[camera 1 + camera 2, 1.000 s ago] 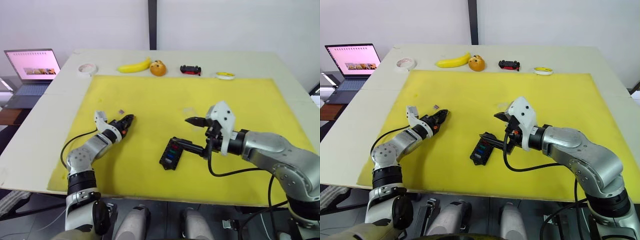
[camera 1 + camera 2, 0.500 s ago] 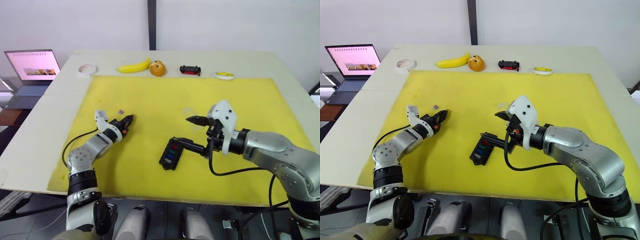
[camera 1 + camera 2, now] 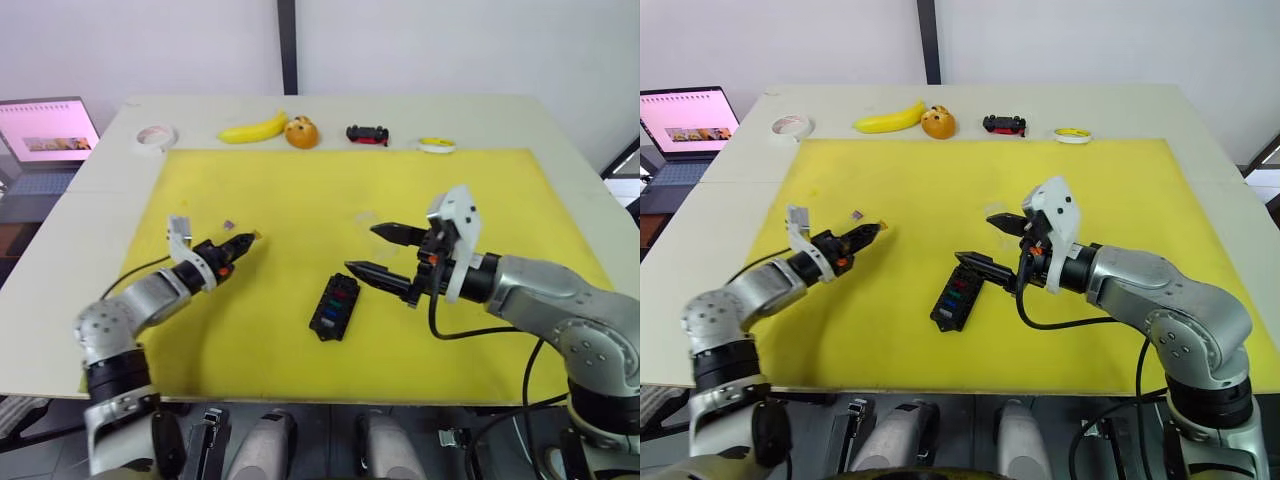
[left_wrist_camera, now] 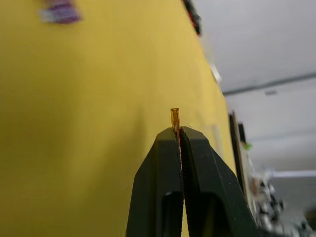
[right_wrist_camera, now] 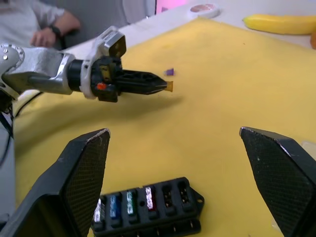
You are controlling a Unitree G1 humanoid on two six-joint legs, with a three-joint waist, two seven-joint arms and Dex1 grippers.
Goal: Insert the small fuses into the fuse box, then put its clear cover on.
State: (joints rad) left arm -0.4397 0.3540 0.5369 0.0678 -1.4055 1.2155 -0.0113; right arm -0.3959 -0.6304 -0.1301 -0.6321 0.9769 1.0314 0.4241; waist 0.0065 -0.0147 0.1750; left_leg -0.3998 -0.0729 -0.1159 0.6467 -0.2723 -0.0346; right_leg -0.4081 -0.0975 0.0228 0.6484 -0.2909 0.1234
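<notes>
fuse box (image 3: 333,307) lies on the yellow mat (image 3: 300,190) near the middle of the bench (image 3: 560,130), and the coming move turns on how the right gripper sits against the left gripper (image 3: 243,243).

left gripper: pinched shut on an orange fuse (image 4: 175,118), the fuse standing out past the fingertips, edge-on in the left wrist view. it hovers above the mat on the robot's left. from there the fuse box lies to the robot's right and a bit nearer the robot, well apart. the gripper points to the robot's right but away from the robot, not toward the box.

box long axis runs near-to-far with a slight slant, far end leaning to the robot's right. right wrist view shows the near row of slots with fuses in: grey, blue, green, red (image 5: 149,197), then two slots open (image 5: 174,193) at the end by the tab. looks like the orange one goes in one of those.

right gripper (image 3: 378,252): spread wide, holding nothing, hanging just above the far end of the box, so it is the nearer arm by far, but the fuse is with the left.

purple fuse (image 3: 229,224) lies loose on the mat just beyond the left gripper. clear cover (image 3: 366,217) is faint on the mat past the right gripper, not on the box.

judgement: the left arm must hand the fuse across to the right gripper, which sits over the box, so crowding is a risk.
</notes>
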